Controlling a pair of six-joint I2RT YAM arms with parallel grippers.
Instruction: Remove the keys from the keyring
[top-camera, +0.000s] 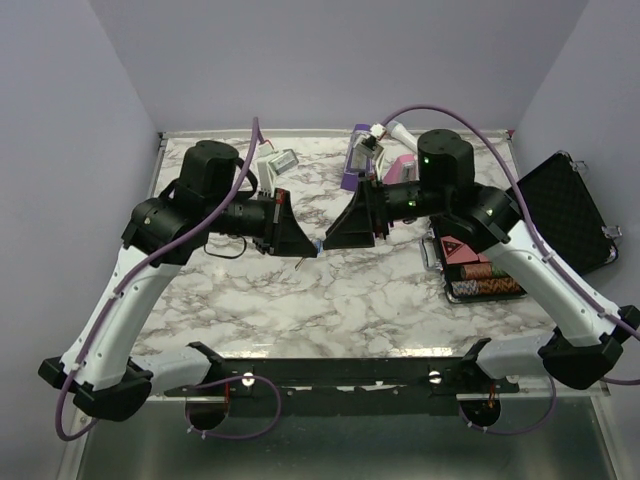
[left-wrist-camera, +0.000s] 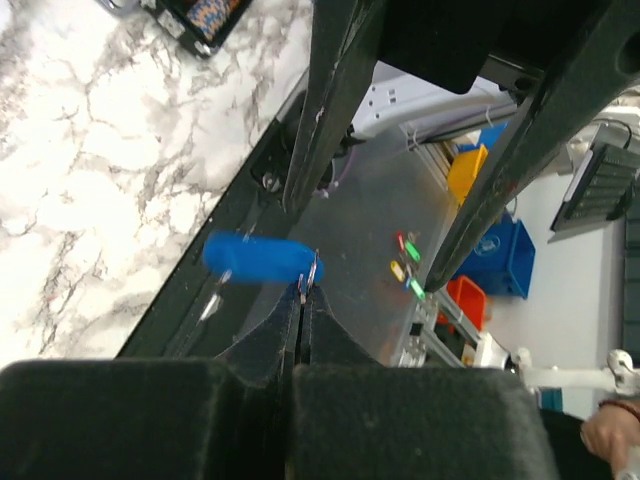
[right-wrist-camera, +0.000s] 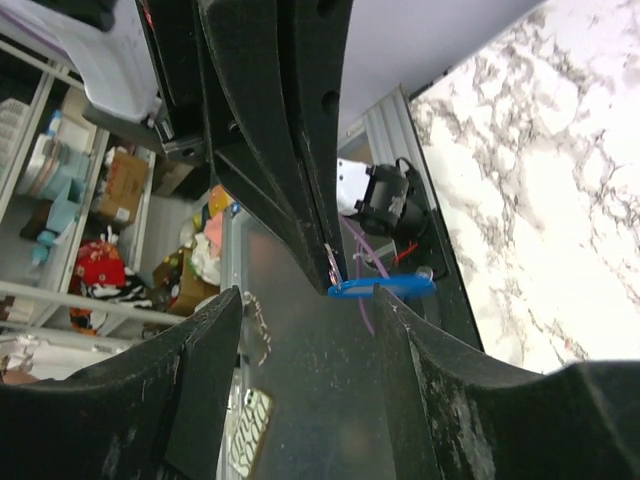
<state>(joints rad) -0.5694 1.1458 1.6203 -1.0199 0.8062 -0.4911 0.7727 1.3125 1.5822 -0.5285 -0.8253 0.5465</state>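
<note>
Claws meet in mid-air over the middle of the marble desk (top-camera: 300, 330), with bare stone running to its near edge. My left claw (left-wrist-camera: 303, 290) is pressed together, pinching the keyring (left-wrist-camera: 313, 268), and the blue keys (left-wrist-camera: 255, 258) jut sideways from it. My right claw (right-wrist-camera: 310, 298) is spread, with the keys just beyond its fingertips. A purple metronome (top-camera: 357, 150) and a chip case (top-camera: 565, 210) sit well apart, by the far and right edges.

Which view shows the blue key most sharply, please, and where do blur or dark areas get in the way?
Left wrist: the blue key is largest but soft-edged, the left gripper pinching the keyring a dark blur. Right wrist: key crisper yet thin, the open right gripper nearly black. Top external: evenly lit, key a mere speck.
</note>
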